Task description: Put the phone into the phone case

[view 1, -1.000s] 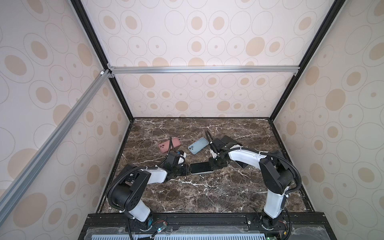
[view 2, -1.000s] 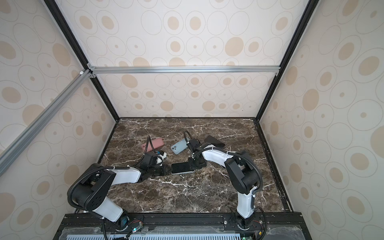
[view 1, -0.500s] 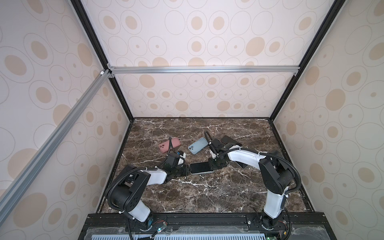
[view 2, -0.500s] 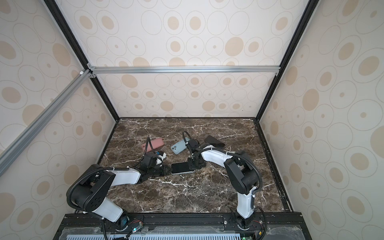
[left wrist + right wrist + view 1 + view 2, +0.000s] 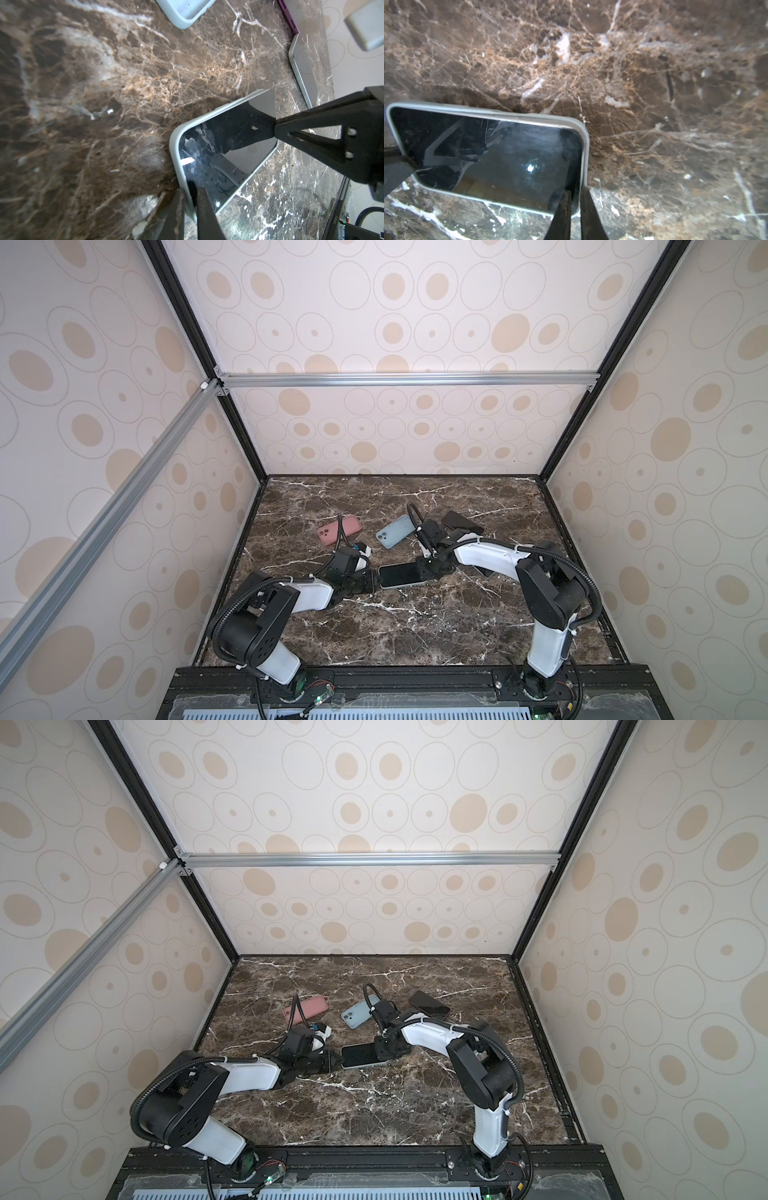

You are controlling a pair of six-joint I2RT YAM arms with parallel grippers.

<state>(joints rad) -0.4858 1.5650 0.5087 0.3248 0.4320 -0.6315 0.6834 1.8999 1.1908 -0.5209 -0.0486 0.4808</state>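
marble table (image 5: 415,626), arms low, left fingers (image 5: 205,214), right fingers (image 5: 562,214) pinching opposite phone (image 5: 401,576) ends

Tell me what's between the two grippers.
The black-screened phone in its pale green case, left gripper at one end, right gripper at the other, in both top views.

Open tabletop (image 5: 415,626) nearside; blue case (image 5: 395,531) beyond.
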